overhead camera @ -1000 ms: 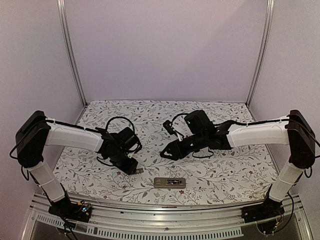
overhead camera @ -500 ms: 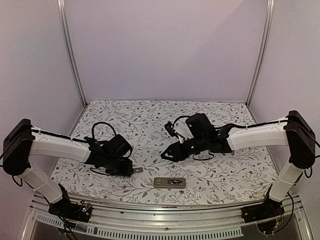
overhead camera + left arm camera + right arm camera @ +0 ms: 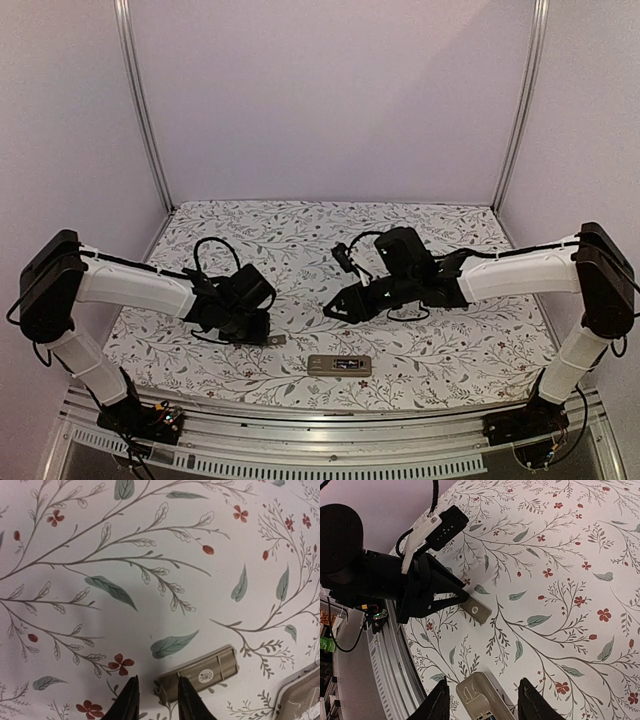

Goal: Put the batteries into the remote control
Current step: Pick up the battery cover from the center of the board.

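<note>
Tan cover panel point(image 3: 200, 674) off, near remote control point(image 3: 338, 365); batteries visible in its open compartment, loading seemingly done; left gripper point(image 3: 157, 679) narrow at panel's end, grip unclear; right gripper point(image 3: 484, 682) agape, empty.

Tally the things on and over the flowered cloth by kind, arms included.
Remote control: 1
Cover panel: 1
Arms: 2, left arm and right arm
Batteries: 2
Total: 6

slim tan remote control point(image 3: 339, 365), flat, back up, dark oblong recess showing, near the table's point(image 3: 450, 340) front edge
</note>
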Motion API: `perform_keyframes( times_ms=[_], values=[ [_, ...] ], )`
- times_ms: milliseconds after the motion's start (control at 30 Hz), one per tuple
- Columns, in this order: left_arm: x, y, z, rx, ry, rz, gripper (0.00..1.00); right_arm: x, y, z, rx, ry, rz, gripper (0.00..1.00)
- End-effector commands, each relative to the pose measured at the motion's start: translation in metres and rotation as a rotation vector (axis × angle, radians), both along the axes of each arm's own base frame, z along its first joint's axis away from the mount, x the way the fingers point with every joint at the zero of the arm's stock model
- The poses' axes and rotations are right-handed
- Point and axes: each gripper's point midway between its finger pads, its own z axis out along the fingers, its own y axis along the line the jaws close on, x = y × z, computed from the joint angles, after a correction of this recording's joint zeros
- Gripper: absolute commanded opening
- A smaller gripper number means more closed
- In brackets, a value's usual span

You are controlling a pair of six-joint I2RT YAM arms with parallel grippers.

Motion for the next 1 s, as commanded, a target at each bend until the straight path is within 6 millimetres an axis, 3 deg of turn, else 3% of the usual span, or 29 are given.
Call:
perform_keyframes(
  times_ms=[0, 367, 600, 700, 867, 967],
  values=[
    [0.001, 0.004, 0.002, 0.020, -0.008, 0.011, 0.24, -0.002, -0.002, 0.011, 0.026, -0.016, -0.003, 0.45],
    [-0.008, 0.009, -0.010, 0.019, 0.032, 0.006, 0.12, -0.002, -0.004, 0.009, 0.015, -0.016, -0.004, 0.45],
    [-0.009, 0.009, -0.014, 0.019, 0.047, 0.002, 0.10, -0.002, -0.005, 0.009, 0.010, -0.017, -0.008, 0.45],
    [-0.010, 0.008, -0.014, 0.017, 0.051, -0.006, 0.00, -0.002, -0.006, 0.009, 0.008, -0.017, -0.010, 0.45],
    [-0.005, 0.005, 0.001, -0.001, 0.004, -0.025, 0.00, 0.000, -0.008, 0.011, 0.002, -0.026, -0.017, 0.45],
    [0.003, -0.010, 0.029, -0.011, -0.106, -0.116, 0.00, 0.000, -0.009, 0.019, 0.003, -0.047, -0.016, 0.45]
  ],
)
